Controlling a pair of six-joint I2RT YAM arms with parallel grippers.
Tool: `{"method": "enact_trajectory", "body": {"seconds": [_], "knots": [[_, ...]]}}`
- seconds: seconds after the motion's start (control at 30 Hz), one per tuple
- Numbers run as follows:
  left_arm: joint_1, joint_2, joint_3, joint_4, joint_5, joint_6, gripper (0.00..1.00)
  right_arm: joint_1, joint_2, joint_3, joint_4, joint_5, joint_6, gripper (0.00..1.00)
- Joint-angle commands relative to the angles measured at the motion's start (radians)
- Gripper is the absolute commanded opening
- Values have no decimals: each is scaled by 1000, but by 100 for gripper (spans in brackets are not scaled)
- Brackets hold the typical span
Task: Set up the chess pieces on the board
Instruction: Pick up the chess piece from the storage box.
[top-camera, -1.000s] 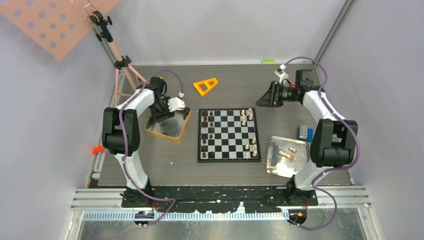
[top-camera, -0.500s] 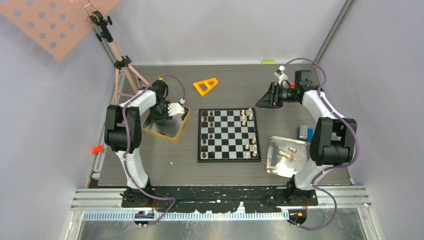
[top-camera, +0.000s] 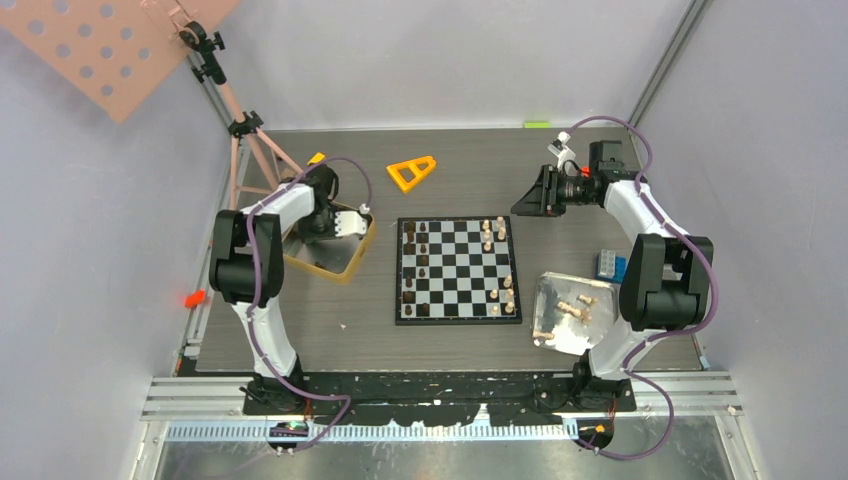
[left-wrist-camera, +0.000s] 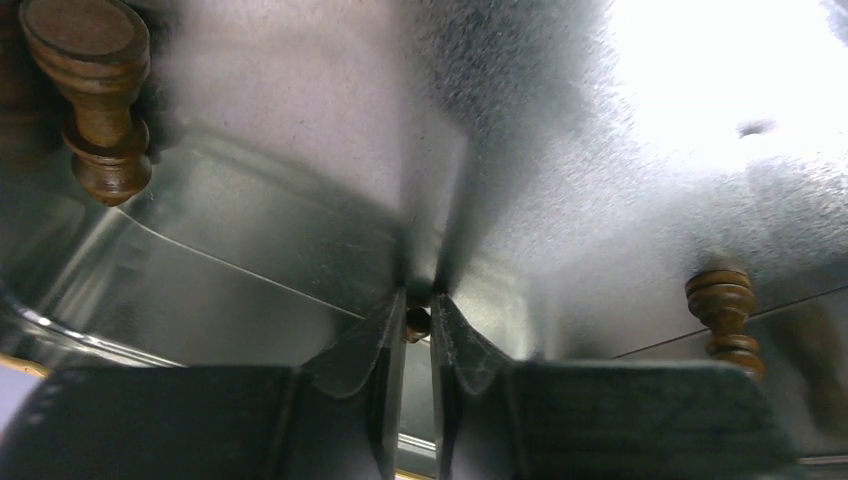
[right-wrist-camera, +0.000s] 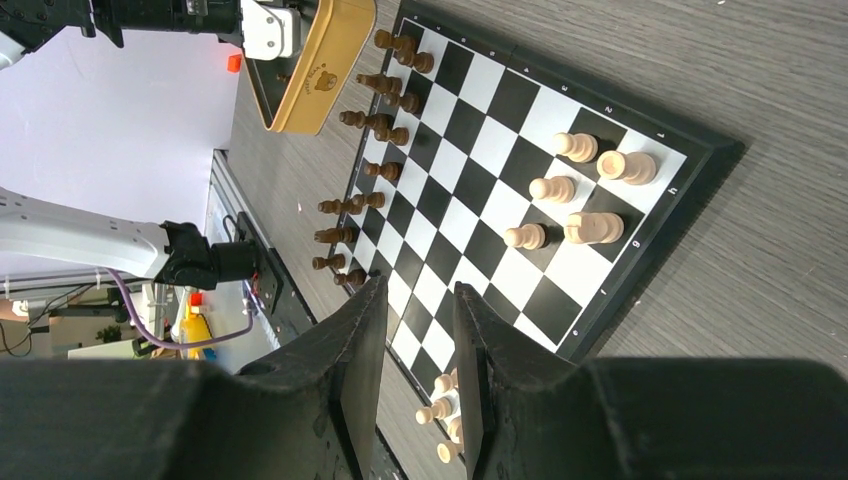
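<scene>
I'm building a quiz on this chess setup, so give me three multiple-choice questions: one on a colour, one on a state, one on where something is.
1. What colour are the pieces lying in the silver tray?
A. dark brown
B. blue
C. pale beige

2. The right arm's fingers are:
A. clamped on a piece
B. apart and empty
C. pressed tightly together

3. Where are the left arm's fingers?
A. inside the gold tin
B. in the silver tray
C. touching the right arm's fingers

Answers:
1. C, the top view shows only pale ones there.
2. B, the right wrist view shows a bare gap between them.
3. A, the left wrist view shows the tin's shiny floor around them.
</scene>
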Motion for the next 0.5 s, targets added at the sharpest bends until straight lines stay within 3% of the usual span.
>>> {"method": "enact_trajectory", "body": {"seconds": [0.0, 0.23, 0.47], "knots": [[-9, -37, -27, 84, 4, 28, 14, -3, -2, 40, 2, -9, -17, 36], [-23, -114, -40, 53, 37, -1, 8, -3, -3, 41, 1, -10, -18, 36], [-23, -109, -72, 86, -15, 40, 32, -3, 3, 41, 1, -16, -17, 36]]}}
